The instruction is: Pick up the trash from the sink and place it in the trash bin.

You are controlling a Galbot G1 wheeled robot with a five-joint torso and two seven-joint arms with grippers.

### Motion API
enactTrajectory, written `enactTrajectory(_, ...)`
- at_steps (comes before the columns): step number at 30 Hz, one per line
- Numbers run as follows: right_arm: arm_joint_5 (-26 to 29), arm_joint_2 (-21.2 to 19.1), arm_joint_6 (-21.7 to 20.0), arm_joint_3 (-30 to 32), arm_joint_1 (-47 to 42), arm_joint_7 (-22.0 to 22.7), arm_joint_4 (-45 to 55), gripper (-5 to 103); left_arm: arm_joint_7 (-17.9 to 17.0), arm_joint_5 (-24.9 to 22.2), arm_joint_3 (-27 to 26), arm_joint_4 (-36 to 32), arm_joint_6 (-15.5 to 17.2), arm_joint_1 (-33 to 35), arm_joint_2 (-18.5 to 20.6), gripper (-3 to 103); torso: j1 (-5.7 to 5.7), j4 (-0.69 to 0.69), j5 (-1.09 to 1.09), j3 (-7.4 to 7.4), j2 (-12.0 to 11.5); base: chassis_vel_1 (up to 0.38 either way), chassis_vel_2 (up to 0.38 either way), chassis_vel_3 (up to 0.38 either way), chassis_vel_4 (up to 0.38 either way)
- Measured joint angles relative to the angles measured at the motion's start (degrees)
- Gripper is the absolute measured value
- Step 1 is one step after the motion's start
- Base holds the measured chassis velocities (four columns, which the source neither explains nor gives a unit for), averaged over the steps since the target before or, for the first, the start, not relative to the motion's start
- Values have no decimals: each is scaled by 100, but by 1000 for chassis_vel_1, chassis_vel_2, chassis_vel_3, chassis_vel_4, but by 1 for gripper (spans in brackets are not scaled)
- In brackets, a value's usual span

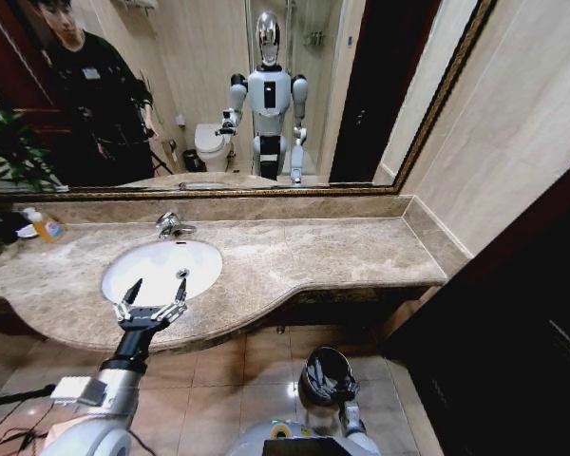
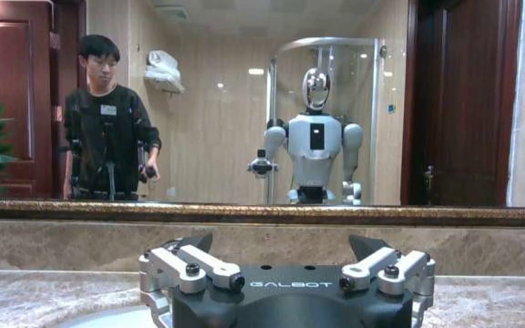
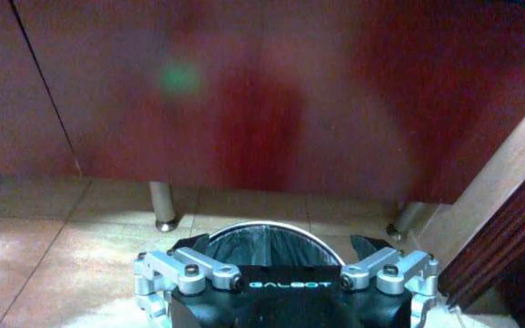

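Marble tabletop [image 1: 294, 256]: beige-brown, veined, running across the middle of the head view below a gilt-framed mirror [image 1: 361, 85].
Sink [image 1: 161, 269]: white oval basin set in the tabletop at centre left of the head view; what shows of the bowl is bare white, and no trash can be made out in it from here.
Tap [image 1: 170, 225]: chrome, at the far rim of the sink, just under the mirror.
Left end effector [image 1: 153, 295]: lower left of the head view, hovering over the near rim of the sink, its two dark fingers spread wide apart and grasping nothing. In the left wrist view the same end effector [image 2: 281, 247] faces the mirror with its fingertips parted and a sliver of the white basin at the lower left.
Right end effector [image 3: 280, 244]: low near the floor, at the lower centre of the right wrist view, fingers released and spread, nothing between them.
Trash bin [image 3: 267, 242]: round, dark-lined, shiny rim, directly beyond the right end effector in the right wrist view; in the head view it sits on the tiled floor at lower centre right.
Orange-yellow bottle [image 1: 46, 226]: on the tabletop at the far left, well apart from the sink.
Plant [image 1: 9, 152]: green leaves at the left edge.
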Motion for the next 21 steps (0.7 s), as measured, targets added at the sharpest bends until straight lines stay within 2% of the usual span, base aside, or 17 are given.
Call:
enactTrajectory(9,157,-164,-187,4,-506,-16,1131,100,0,0,0,0,0,0,0,100,0,0,1,0,0,0,0,0,0)
enactTrajectory(13,443,-406,-520,9,-1124,-15,2455,100,0,0,0,0,0,0,0,100,0,0,0,0,0,0,0,0,0)
enactTrajectory(14,443,-406,-520,9,-1124,-15,2455,100,0,0,0,0,0,0,0,100,0,0,0,0,0,0,0,0,0)
enactTrajectory(18,652,-621,-711,59,-1804,69,3798,100,0,0,0,0,0,0,0,100,0,0,0,0,0,0,0,0,0)
enactTrajectory(21,698,-669,-759,93,-1994,86,4221,100,0,0,0,0,0,0,0,100,0,0,0,0,0,0,0,0,0)
